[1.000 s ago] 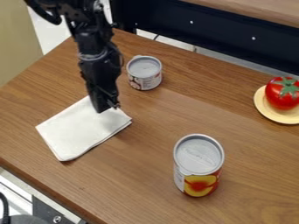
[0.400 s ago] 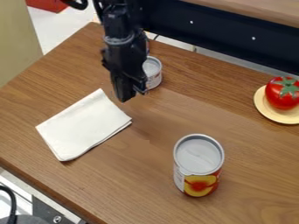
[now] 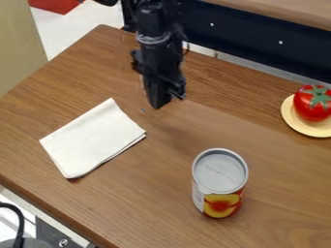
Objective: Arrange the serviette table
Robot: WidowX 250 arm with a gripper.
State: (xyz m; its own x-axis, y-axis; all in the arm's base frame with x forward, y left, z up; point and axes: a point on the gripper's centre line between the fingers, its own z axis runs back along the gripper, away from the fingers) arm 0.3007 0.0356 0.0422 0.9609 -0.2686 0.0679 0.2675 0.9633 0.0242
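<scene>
The black gripper (image 3: 166, 99) hangs over the upper middle of the wooden table, up and to the right of the serviette. Whether its fingers are apart is hard to make out. The white folded serviette (image 3: 94, 139) lies flat on the left part of the table, its top corner pointing toward the back and its right edge showing stacked layers. The gripper and the serviette are apart.
A tall can (image 3: 219, 181) with a fruit label stands at the front right of the serviette. At the right edge, a tomato (image 3: 313, 103) sits on a yellow plate (image 3: 296, 124). The wooden table (image 3: 148, 203) ends at a dark panel behind.
From above the serviette's upper right part, the gripper has moved right and slightly back. The small can is now hidden behind the arm. The serviette has stayed where it was.
</scene>
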